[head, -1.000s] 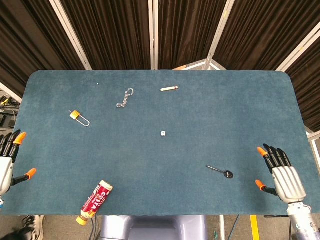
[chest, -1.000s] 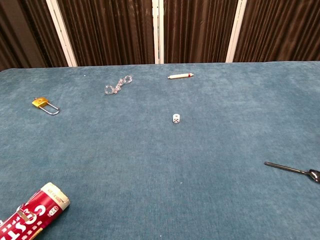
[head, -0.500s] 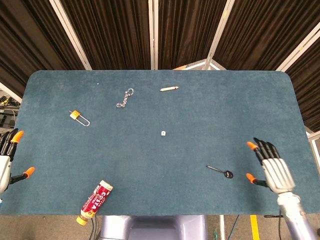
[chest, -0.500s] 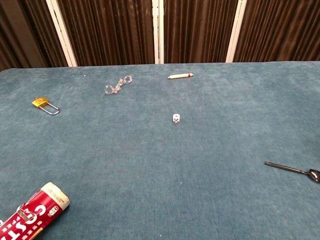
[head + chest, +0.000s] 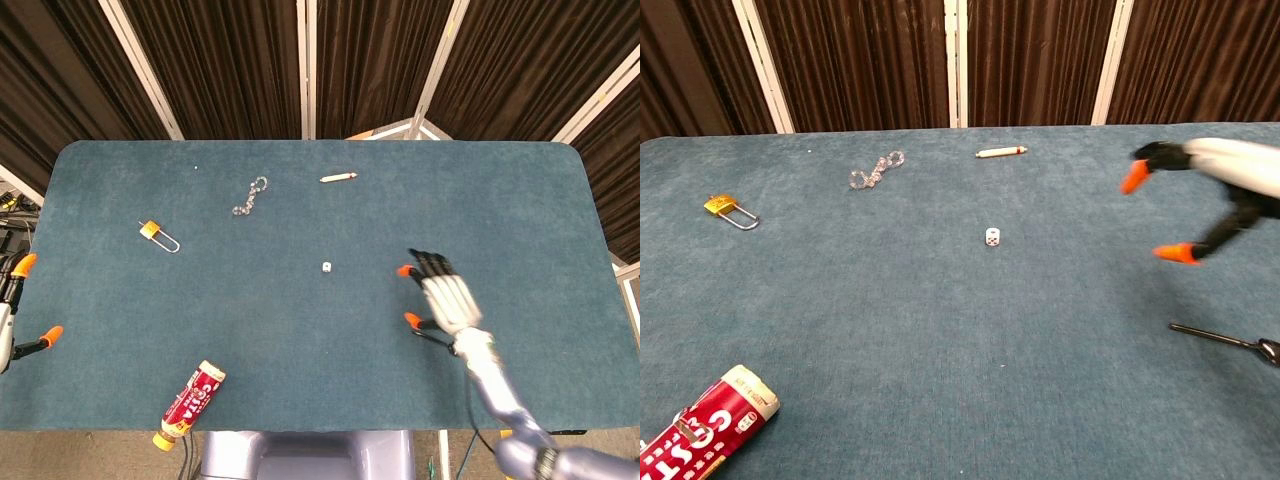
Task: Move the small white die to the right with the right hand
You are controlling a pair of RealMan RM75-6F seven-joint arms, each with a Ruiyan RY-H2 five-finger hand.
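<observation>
The right hand, fingers spread and empty, hovered right of the die; bare table lay beyond it.

The left hand sat at the table's left edge, fingers apart.

We see a small white cube-shaped die with dark pips resting flat near the middle of the blue felt tabletop.

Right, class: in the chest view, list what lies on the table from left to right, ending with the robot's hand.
Red can → padlock → chain → die → pen → right hand. The spoon is left out, since it lies below the hand and overlaps it sideways.
</observation>
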